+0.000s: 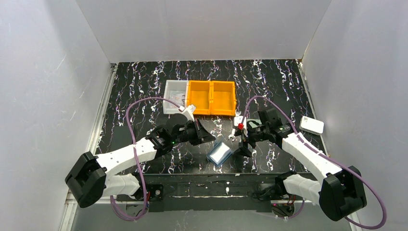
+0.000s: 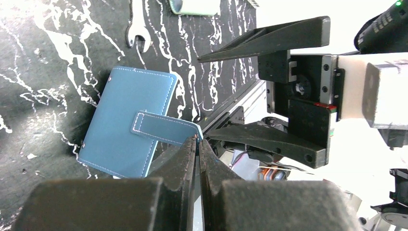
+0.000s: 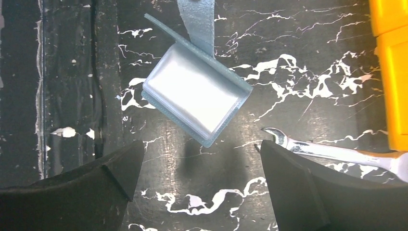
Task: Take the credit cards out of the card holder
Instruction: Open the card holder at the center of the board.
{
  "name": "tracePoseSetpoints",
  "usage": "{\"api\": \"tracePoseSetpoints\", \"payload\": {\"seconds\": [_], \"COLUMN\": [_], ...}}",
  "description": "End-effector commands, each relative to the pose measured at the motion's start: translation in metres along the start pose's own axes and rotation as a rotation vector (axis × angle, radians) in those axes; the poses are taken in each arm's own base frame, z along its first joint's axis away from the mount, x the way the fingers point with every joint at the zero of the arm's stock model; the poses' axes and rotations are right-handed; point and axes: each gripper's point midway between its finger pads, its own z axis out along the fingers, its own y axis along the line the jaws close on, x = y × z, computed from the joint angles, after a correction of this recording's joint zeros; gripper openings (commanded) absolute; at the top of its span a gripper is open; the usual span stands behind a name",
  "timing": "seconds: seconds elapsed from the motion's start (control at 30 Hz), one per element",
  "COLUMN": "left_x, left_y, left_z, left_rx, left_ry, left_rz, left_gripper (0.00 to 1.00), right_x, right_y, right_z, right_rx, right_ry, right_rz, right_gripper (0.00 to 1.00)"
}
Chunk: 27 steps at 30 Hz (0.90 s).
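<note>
The blue card holder (image 1: 220, 153) lies on the black marbled table between the two arms. In the left wrist view its dark blue cover (image 2: 125, 127) faces me. My left gripper (image 2: 197, 140) is shut on the end of its snap tab (image 2: 163, 128), and it also shows in the top view (image 1: 210, 138). In the right wrist view the holder (image 3: 195, 94) shows a pale, glossy whitish-grey face, with the tab running up out of frame. I cannot make out separate credit cards. My right gripper (image 3: 199, 147) is open and empty, just short of the holder's near corner.
A silver wrench (image 3: 332, 150) lies right of the holder and also shows in the left wrist view (image 2: 135, 30). Two orange bins (image 1: 211, 97) and a white bin (image 1: 174, 98) stand at the back. A white device (image 1: 312, 125) lies far right. A pale green pouch (image 2: 195, 6) lies beyond the wrench.
</note>
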Motion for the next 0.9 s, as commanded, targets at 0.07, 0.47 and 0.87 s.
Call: {"api": "tracePoseSetpoints", "payload": {"seconds": [0.07, 0.47, 0.87], "left_x": [0.001, -0.014, -0.027], "left_y": [0.022, 0.066, 0.114], "left_z": [-0.001, -0.024, -0.05], "left_rx": [-0.05, -0.325, -0.599], "left_ry": [-0.018, -0.072, -0.08], "left_rz": [-0.005, 0.106, 0.226], "left_gripper": [0.0, 0.0, 0.0], "right_x": [-0.008, -0.002, 0.0], "right_y": [0.004, 0.003, 0.001], "right_z": [-0.001, -0.003, -0.007], "right_rx": [-0.014, -0.008, 0.003], "right_ry": [-0.07, -0.068, -0.071], "right_rz": [0.023, 0.048, 0.047], "right_gripper": [1.0, 1.0, 1.0]}}
